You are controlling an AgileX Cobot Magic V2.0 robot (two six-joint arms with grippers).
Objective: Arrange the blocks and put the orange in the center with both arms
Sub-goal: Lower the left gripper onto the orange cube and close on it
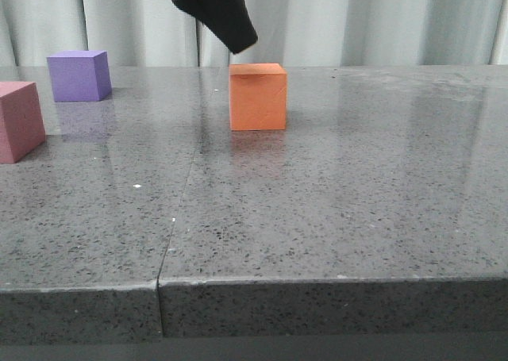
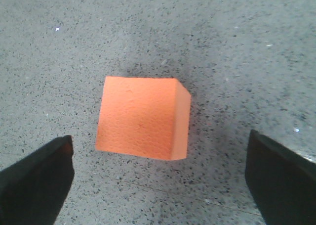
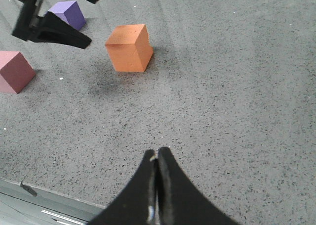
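The orange cube (image 1: 258, 97) stands on the grey table near the middle, toward the back. My left gripper (image 1: 238, 34) hangs just above it, a little to its left. In the left wrist view the orange cube (image 2: 143, 117) lies ahead of that gripper (image 2: 159, 138), whose dark fingers (image 2: 34, 180) are spread wide and hold nothing. The purple cube (image 1: 78, 75) sits at the back left and the pink cube (image 1: 17, 121) at the left edge. My right gripper (image 3: 158, 153) is shut and empty, held up high out of the front view, well away from the orange cube (image 3: 129, 49).
A speckled grey stone table (image 1: 333, 202) has a seam running from front to back left of centre. Pale curtains hang behind it. The right wrist view shows the table's near edge (image 3: 44, 193), the purple cube (image 3: 69, 13), the pink cube (image 3: 15, 70) and the left gripper (image 3: 54, 29).
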